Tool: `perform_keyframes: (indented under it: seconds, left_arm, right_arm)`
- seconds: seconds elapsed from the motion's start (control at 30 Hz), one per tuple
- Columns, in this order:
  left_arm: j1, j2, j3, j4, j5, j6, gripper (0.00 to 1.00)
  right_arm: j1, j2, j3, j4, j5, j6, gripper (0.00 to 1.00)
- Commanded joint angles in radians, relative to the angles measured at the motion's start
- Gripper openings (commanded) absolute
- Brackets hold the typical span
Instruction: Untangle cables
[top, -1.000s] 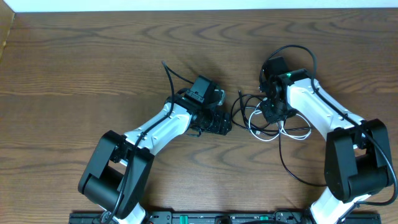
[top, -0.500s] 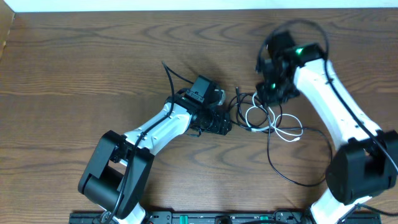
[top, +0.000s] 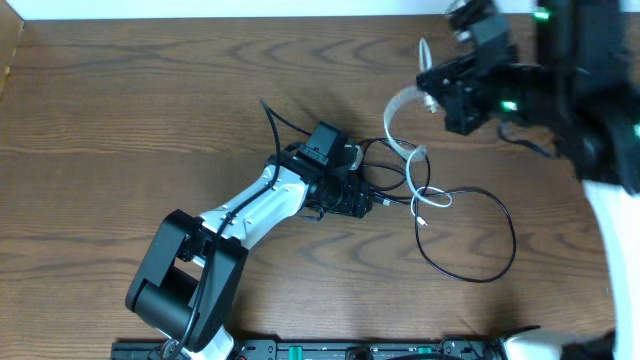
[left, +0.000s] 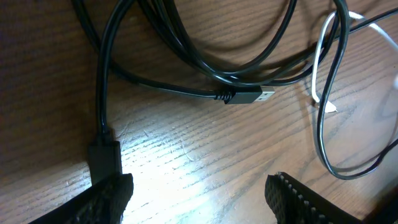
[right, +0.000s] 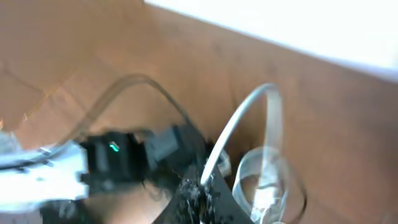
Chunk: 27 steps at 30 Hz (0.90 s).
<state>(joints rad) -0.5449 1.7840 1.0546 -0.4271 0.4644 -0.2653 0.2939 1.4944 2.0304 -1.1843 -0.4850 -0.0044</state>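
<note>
The black cable (top: 500, 245) lies in a wide loop on the table right of centre, and its plug end (left: 249, 96) lies just ahead of my left gripper. The white cable (top: 412, 165) rises from the tangle in a blurred arc up to my right gripper (top: 435, 88), which is lifted high at the back right. The right wrist view shows those jaws (right: 205, 190) shut on the white cable (right: 242, 124). My left gripper (top: 358, 200) rests low on the table, and its jaws (left: 199, 199) are open over bare wood. The white cable (left: 317, 68) crosses the black one at the right.
A thicker black arm wire (top: 275, 125) sticks out behind the left arm. The wooden table (top: 130, 110) ends at a white wall along the back. The table's left edge shows at far left.
My right gripper has risen and moved back, pulling the white cable up. The black cable has spread into a wider loop to the right. The left arm has stayed put.
</note>
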Motion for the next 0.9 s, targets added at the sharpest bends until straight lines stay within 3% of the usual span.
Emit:
perform_keyframes:
  seconds: [0.0,0.27,0.4,0.87]
  left_arm:
    - [0.000,0.011,0.002,-0.006,-0.009,0.005,0.73]
    - [0.000,0.011,0.002,-0.006,-0.005,0.004,0.73]
    - [0.000,0.011,0.002,-0.006,-0.005,0.004,0.73]
    - [0.000,0.011,0.002,-0.007,-0.005,0.005,0.73]
  right_arm:
    - [0.001,-0.104,0.026,0.079,-0.005,0.019,0.04]
    - [0.001,-0.217,0.026,0.120,0.350,0.061,0.07]
    - [0.001,-0.198,0.024,0.045,0.554,0.068,0.18]
    - [0.001,0.107,0.015,-0.408,0.485,0.218,0.23]
